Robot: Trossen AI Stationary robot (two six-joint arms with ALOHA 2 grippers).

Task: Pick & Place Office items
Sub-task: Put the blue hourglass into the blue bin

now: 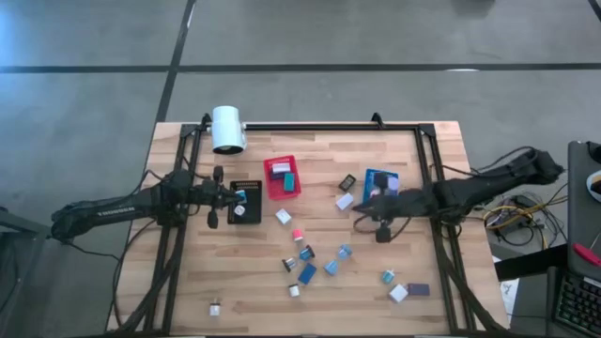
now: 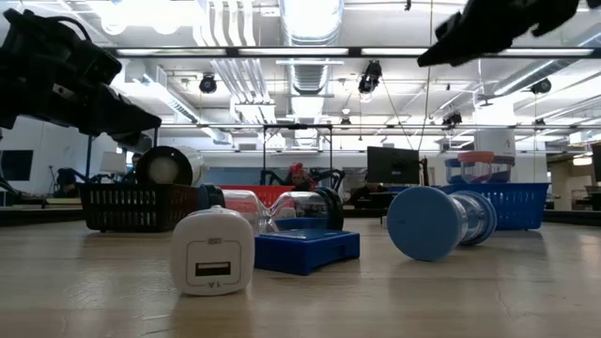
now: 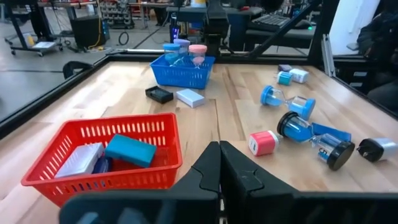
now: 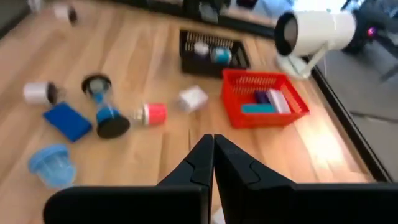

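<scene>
The wooden tabletop (image 1: 319, 300) carries three slotted bins in a row: a black bin (image 1: 246, 201) at the left, a red bin (image 1: 282, 176) with a teal block (image 3: 130, 150) and a white piece inside, and a blue bin (image 3: 182, 71) holding small sand timers. A big white cylinder (image 1: 226, 129) lies near the far edge. The office items (image 1: 319, 258) lie scattered over the middle and near side: blue sand timers, a flat blue block, white cubes, a pink-and-white cube (image 3: 263, 142). The left pincer (image 3: 219, 171) hovers over the black bin, fingers pressed together, empty. The right pincer (image 4: 209, 158) hangs beside the blue bin, likewise closed and empty.
</scene>
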